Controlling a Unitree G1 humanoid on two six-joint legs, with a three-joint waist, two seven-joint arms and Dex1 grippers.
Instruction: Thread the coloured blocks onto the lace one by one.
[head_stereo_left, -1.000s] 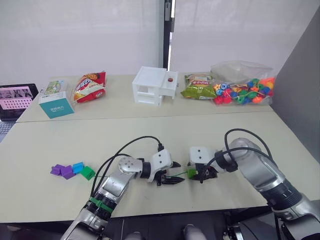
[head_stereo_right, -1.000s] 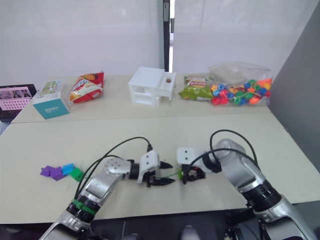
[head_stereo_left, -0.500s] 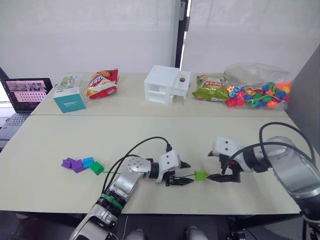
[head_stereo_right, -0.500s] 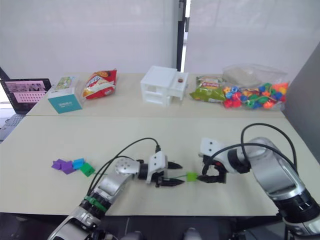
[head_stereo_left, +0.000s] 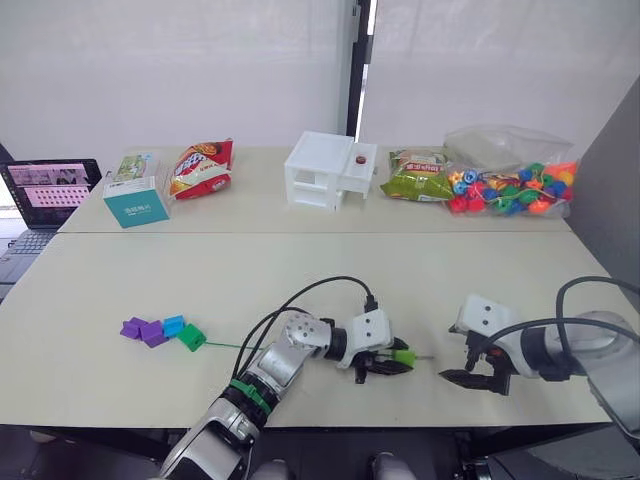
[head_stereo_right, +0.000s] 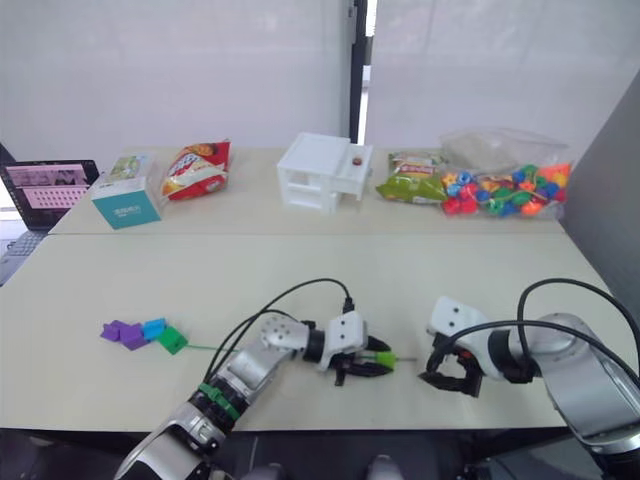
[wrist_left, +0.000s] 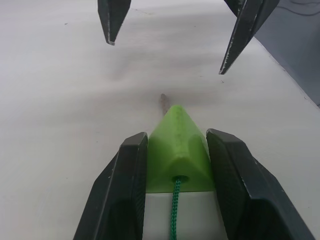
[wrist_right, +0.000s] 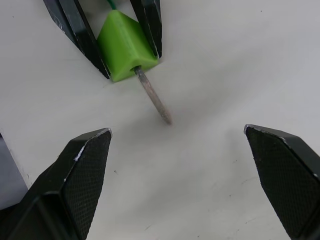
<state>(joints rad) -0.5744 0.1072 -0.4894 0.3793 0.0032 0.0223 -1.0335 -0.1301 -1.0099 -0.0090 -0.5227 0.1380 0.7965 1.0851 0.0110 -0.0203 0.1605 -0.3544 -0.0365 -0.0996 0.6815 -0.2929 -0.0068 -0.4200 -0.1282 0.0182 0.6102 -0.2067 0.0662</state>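
My left gripper (head_stereo_left: 392, 360) is shut on a light green block (head_stereo_left: 402, 355) low over the table's front middle. The green lace (wrist_left: 175, 215) passes through the block (wrist_left: 177, 150), and its grey tip (wrist_right: 154, 100) pokes out on the far side, pointing at my right gripper (head_stereo_left: 465, 378). That gripper is open a short way to the right of the tip, touching nothing. The lace (head_stereo_left: 225, 345) trails left along the table to two purple blocks (head_stereo_left: 142, 330), a blue block (head_stereo_left: 173, 325) and a dark green block (head_stereo_left: 191, 338), which lie bunched together.
Along the back of the table stand a teal box (head_stereo_left: 137, 205), a red snack bag (head_stereo_left: 202, 168), a white drawer unit (head_stereo_left: 329, 171), a green snack bag (head_stereo_left: 418, 176) and a bag of mixed beads (head_stereo_left: 508, 185). A laptop (head_stereo_left: 45, 185) sits at the far left.
The left gripper has closed around the light green block, which hung between the grippers before. The right gripper has drawn back to the right and stands open. The camera has shifted.
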